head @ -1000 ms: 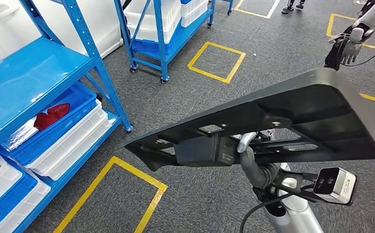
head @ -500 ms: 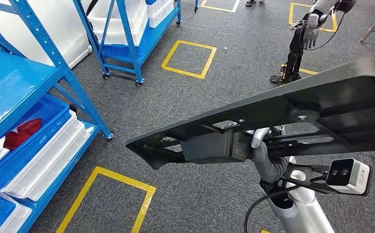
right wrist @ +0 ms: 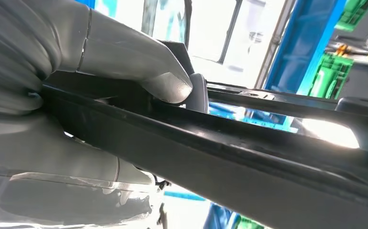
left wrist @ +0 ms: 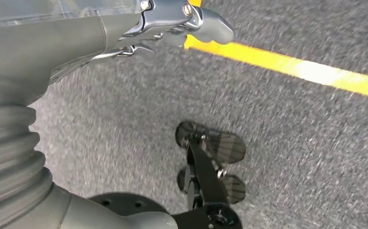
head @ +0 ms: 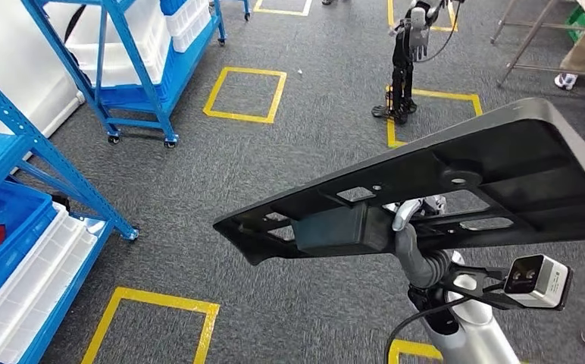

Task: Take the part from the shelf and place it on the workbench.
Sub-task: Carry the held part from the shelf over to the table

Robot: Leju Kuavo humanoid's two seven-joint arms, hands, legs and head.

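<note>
Head view: I see my right hand [head: 414, 246] gripping the long black part [head: 456, 189] from underneath, carrying it in the air over the grey carpeted floor [head: 289, 152], tilted so its far end sits higher. On the right wrist view the thumb [right wrist: 139, 67] presses onto a black rail of the part [right wrist: 230, 143] while the rest of the hand wraps below it. My left hand [left wrist: 172, 21] hangs over the floor near a yellow line [left wrist: 291, 67]; its fingers [left wrist: 210, 24] are open with nothing in them. Blue shelves [head: 17, 197] with white bins stand off to the left, well apart from the part.
</note>
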